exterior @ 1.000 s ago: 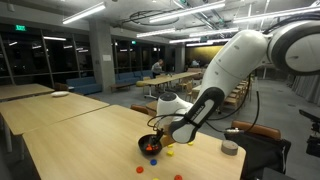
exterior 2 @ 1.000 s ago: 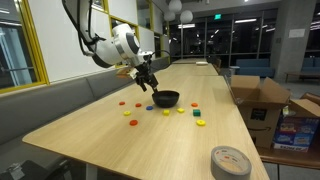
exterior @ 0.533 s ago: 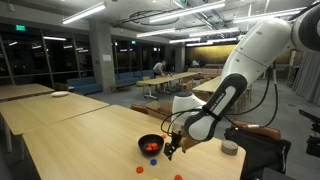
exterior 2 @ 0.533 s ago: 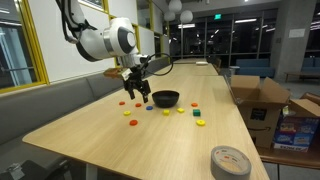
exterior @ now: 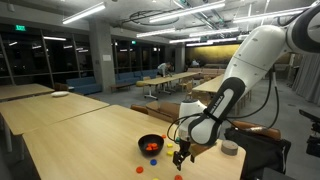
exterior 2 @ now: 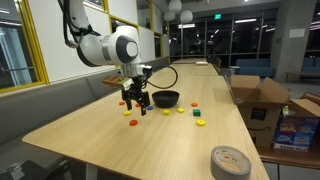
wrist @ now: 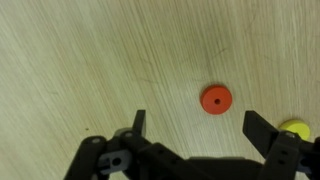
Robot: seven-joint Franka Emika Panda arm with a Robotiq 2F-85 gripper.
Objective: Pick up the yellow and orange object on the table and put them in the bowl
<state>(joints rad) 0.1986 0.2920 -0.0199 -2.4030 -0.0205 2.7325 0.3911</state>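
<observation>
The small black bowl [exterior 2: 166, 98] stands on the wooden table and shows in both exterior views [exterior: 150, 145], with orange pieces inside. Tiny orange [exterior 2: 127, 113] and yellow [exterior 2: 133, 123] pieces lie scattered around it. My gripper [exterior 2: 137, 103] hangs open and empty just above the table beside the bowl; it also shows in an exterior view [exterior: 181, 155]. In the wrist view the open jaws [wrist: 197, 122] frame an orange disc [wrist: 215, 99] with a centre hole, lying flat just ahead of the fingertips. A yellow piece [wrist: 294, 129] sits at the right edge, beside one finger.
Green [exterior 2: 166, 112] and blue [exterior 2: 150, 108] pieces and more yellow ones [exterior 2: 201, 123] lie near the bowl. A grey tape roll [exterior 2: 230, 160] sits near the table's front corner. Cardboard boxes [exterior 2: 262, 100] stand beside the table. A bench runs along the wall side.
My gripper has moved away from over the bowl and down toward the table, to the loose pieces beside it. It stays open and empty.
</observation>
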